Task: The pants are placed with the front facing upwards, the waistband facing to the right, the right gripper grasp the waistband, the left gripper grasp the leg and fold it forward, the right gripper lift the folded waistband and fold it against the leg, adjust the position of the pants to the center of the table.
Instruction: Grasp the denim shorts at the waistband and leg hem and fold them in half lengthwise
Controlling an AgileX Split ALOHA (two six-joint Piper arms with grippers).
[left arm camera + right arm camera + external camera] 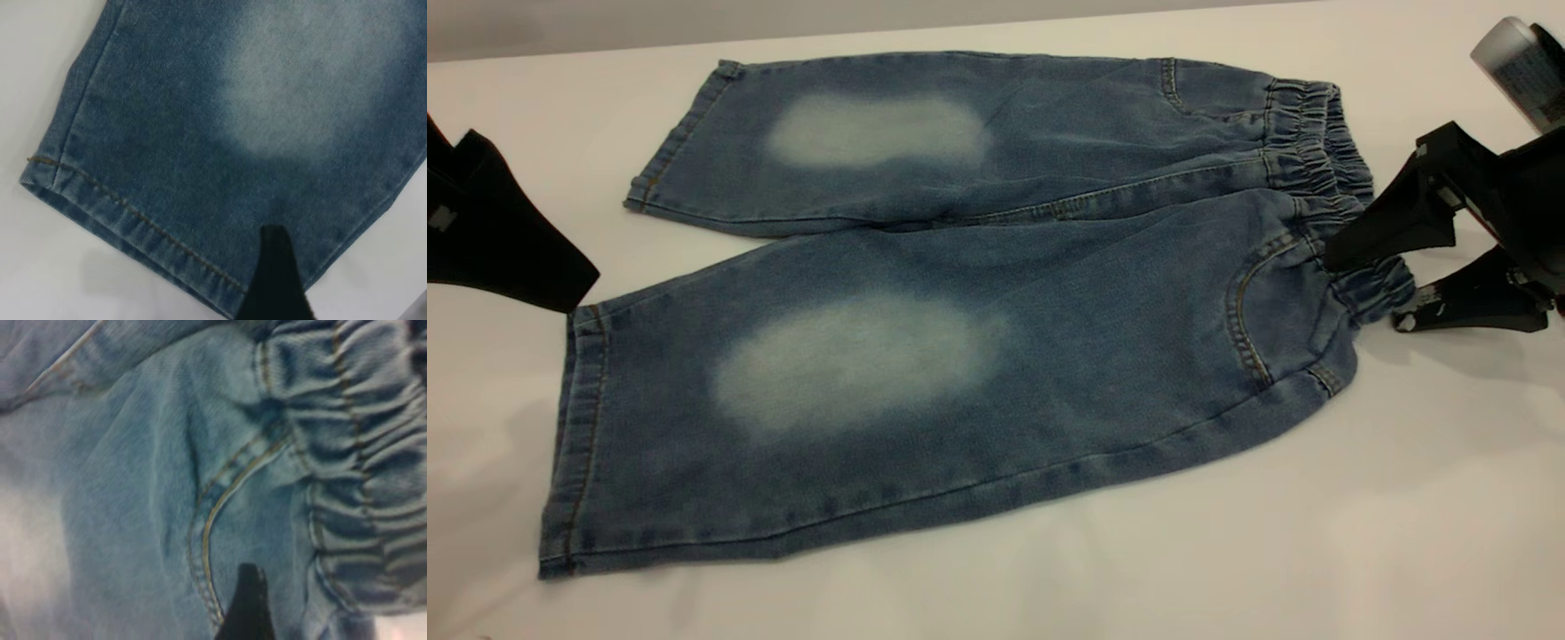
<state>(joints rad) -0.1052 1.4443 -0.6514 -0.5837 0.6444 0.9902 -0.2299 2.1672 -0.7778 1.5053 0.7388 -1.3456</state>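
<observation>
The blue denim pants (960, 293) lie flat on the white table (1227, 551), front up, legs to the left and the ruched waistband (1316, 151) to the right. My right gripper (1365, 292) is open and straddles the near corner of the waistband (360, 473), one finger on top of the denim and one low at the table. One of its black fingers (247, 607) shows over the front pocket seam. My left gripper (560, 284) hovers open at the near leg's hem (578, 427). A single dark finger (277, 280) sits over that hem (133, 220).
A grey cylindrical part (1516, 58) of the right arm stands at the far right. The table's far edge (960, 27) runs just behind the pants. Bare white table lies in front of the near leg and to both sides.
</observation>
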